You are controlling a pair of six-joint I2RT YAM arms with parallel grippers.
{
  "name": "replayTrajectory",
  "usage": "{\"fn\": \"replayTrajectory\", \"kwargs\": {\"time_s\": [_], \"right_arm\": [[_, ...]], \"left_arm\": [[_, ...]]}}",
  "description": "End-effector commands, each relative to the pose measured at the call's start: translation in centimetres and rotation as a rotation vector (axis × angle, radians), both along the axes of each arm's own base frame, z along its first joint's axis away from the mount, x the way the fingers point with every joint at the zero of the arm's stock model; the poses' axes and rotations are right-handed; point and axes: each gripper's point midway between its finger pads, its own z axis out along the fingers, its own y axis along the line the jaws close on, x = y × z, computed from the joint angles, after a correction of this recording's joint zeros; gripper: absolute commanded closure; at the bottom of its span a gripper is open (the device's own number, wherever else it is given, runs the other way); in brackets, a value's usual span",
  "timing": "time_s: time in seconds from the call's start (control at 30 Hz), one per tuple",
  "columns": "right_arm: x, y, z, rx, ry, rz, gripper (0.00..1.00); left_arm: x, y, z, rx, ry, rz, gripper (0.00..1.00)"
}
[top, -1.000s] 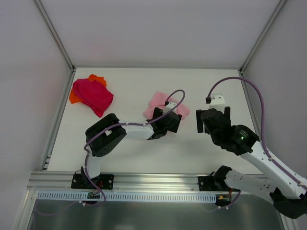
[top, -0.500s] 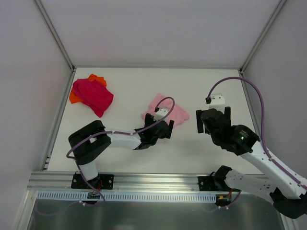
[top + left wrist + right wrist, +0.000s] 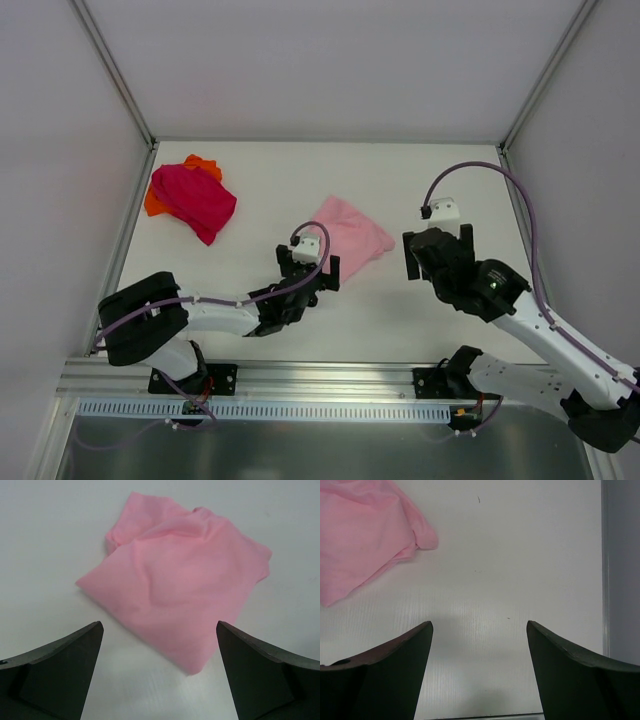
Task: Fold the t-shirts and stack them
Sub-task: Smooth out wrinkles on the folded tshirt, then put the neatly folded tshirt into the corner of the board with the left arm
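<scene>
A light pink t-shirt (image 3: 352, 234) lies folded and slightly rumpled in the middle of the table. My left gripper (image 3: 308, 264) stands open just in front of its near corner, not touching it. In the left wrist view the pink t-shirt (image 3: 175, 587) fills the middle, with my left gripper (image 3: 159, 630) holding nothing. My right gripper (image 3: 438, 246) hovers open to the right of it; the right wrist view has the pink t-shirt (image 3: 362, 535) at upper left and my right gripper (image 3: 479, 625) over bare table. A magenta t-shirt (image 3: 195, 200) lies crumpled on an orange t-shirt (image 3: 204, 162) at the back left.
The white table (image 3: 270, 180) is enclosed by grey walls on the left, back and right. Its right border (image 3: 620, 580) runs close beside my right gripper. A metal rail (image 3: 300, 375) with both arm bases lines the near edge.
My left arm has drawn back toward the near left, off the light pink t-shirt, which now lies uncovered. My right gripper has shifted slightly left.
</scene>
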Motion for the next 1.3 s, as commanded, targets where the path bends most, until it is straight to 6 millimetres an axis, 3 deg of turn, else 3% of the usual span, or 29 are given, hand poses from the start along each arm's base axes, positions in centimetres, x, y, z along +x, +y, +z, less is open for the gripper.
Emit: {"fn": "replayTrajectory", "kwargs": {"time_s": [0.0, 0.1, 0.2, 0.27, 0.37, 0.43, 0.5, 0.53, 0.6, 0.7, 0.8, 1.0, 1.27], "right_arm": [[0.3, 0.3, 0.4, 0.018, -0.033, -0.006, 0.19], [1.3, 1.8, 1.1, 0.031, -0.057, 0.042, 0.16], [2.9, 2.9, 1.6, -0.002, -0.067, 0.024, 0.15], [4.1, 3.8, 2.2, 0.001, -0.091, 0.015, 0.13], [5.8, 5.2, 1.5, 0.047, -0.079, 0.012, 0.12], [6.4, 5.6, 0.3, 0.081, -0.069, 0.019, 0.12], [7.4, 5.9, -0.8, 0.127, -0.095, 0.014, 0.12], [7.5, 6.3, -1.2, 0.156, -0.092, 0.03, 0.12], [8.0, 6.3, -1.5, 0.172, -0.1, 0.026, 0.12], [7.9, 5.7, -1.6, 0.153, -0.114, 0.011, 0.13], [7.5, 5.6, -0.2, 0.211, -0.189, 0.041, 0.13], [8.1, 6.5, -0.7, 0.212, -0.204, 0.085, 0.12], [8.6, 6.3, -1.3, 0.177, -0.183, 0.069, 0.13]], "left_arm": [[-0.2, 2.8, 3.4, -0.155, -0.136, 0.106, 0.01], [0.5, 3.1, 4.1, -0.033, -0.093, 0.14, 0.01], [0.8, 4.2, 5.7, -0.042, -0.055, 0.159, 0.01], [1.1, 4.0, 8.3, -0.121, -0.017, 0.116, 0.01], [0.8, 6.5, 10.3, -0.089, -0.021, 0.166, 0.01], [1.3, 9.6, 11.0, -0.094, -0.016, 0.209, 0.01], [1.2, 10.4, 9.4, -0.137, 0.039, 0.166, 0.01], [1.8, 11.2, 9.9, -0.188, 0.019, 0.172, 0.01], [1.6, 10.5, 8.2, -0.194, 0.045, 0.114, 0.01], [2.0, 9.8, 6.1, -0.189, 0.089, 0.117, 0.01], [2.1, 10.6, 5.1, -0.171, 0.073, 0.152, 0.01], [1.7, 12.2, 5.8, -0.143, 0.035, 0.176, 0.01], [1.9, 11.3, 5.8, -0.159, 0.035, 0.131, 0.01]]}}
